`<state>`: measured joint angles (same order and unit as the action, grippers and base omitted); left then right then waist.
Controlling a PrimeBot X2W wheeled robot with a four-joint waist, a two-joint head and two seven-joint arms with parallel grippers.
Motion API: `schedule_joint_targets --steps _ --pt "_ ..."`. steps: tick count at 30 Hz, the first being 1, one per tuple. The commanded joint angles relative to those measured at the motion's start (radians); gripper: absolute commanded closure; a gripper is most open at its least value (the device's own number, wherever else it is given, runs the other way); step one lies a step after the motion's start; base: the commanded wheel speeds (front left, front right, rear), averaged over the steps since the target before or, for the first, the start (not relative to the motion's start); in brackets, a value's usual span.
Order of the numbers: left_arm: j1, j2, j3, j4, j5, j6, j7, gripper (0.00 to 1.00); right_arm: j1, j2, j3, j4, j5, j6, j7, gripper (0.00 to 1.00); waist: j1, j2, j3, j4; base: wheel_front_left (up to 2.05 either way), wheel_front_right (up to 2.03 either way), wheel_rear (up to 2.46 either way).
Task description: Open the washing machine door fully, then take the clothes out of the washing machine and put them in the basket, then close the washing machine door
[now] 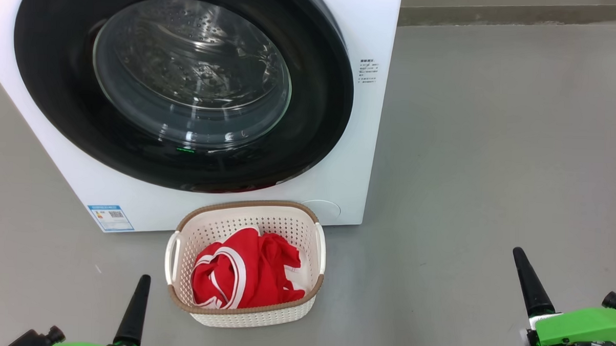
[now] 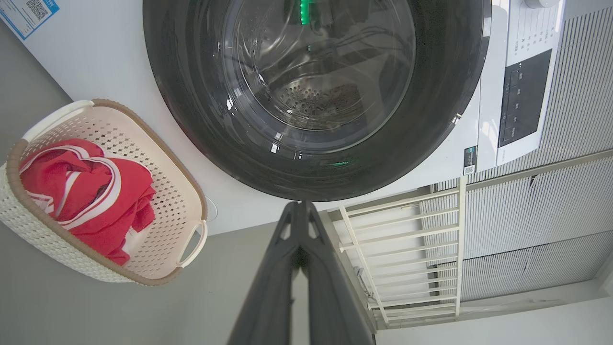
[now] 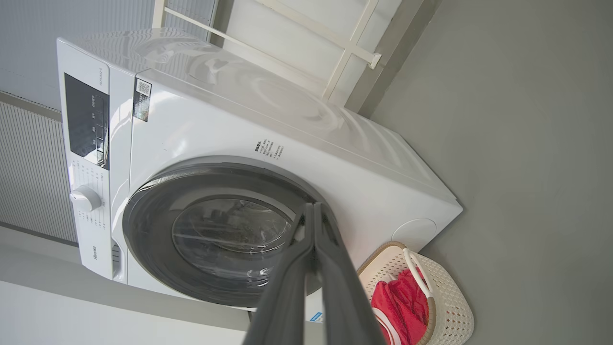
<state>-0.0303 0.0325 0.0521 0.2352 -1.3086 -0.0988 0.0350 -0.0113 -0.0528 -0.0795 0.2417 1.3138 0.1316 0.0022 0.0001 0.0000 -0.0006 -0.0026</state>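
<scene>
Head view: the washing machine door (image 1: 183, 86) lies against the white front of the washing machine (image 1: 363, 118), and the basket (image 1: 245, 205) stands on the floor at the door's 6 o'clock, just in front of the machine, with the red clothes (image 1: 243, 273) heaped inside. The left gripper (image 1: 144, 281) sits at the picture's 7 o'clock and the right gripper (image 1: 519, 256) at 4 o'clock. Both are pinched to a narrow point, holding nothing, and well apart from door and basket.

We judge the closing to be the step in hand, nearly or fully done. To finish it well we would press on the black ring rather than the glass, with closed fingertips and steady force, keeping the arm's path clear of the basket below.

Left wrist view: the fingers (image 2: 273, 287) meet at their tips, aimed at the door's lower rim. Through the glass we see perforated steel and no red, though reflections veil much of the drum.

Right wrist view: the closed fingers cross the door's edge at its 4 o'clock, hiding part of the seam. We cannot tell whether the latch has caught, nor make out which side carries the hinge. The basket is cut off at the bottom edge.
</scene>
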Motion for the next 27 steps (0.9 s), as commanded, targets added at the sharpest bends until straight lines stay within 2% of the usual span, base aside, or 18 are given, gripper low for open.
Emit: schedule_joint_targets --steps 1,27 --pt "-0.051 0.015 0.032 -0.017 -0.034 -0.017 0.008 1.0 -0.062 -0.015 0.012 -0.022 0.035 0.0 0.013 1.0 0.0 0.0 0.0 0.0 0.0 0.0 0.0" --pt "-0.078 0.018 0.062 0.01 -0.3 -0.032 0.078 1.0 -0.094 -0.018 -0.005 0.001 0.319 -0.001 0.088 1.0 0.0 0.0 0.004 0.003 0.0 0.0 0.0"
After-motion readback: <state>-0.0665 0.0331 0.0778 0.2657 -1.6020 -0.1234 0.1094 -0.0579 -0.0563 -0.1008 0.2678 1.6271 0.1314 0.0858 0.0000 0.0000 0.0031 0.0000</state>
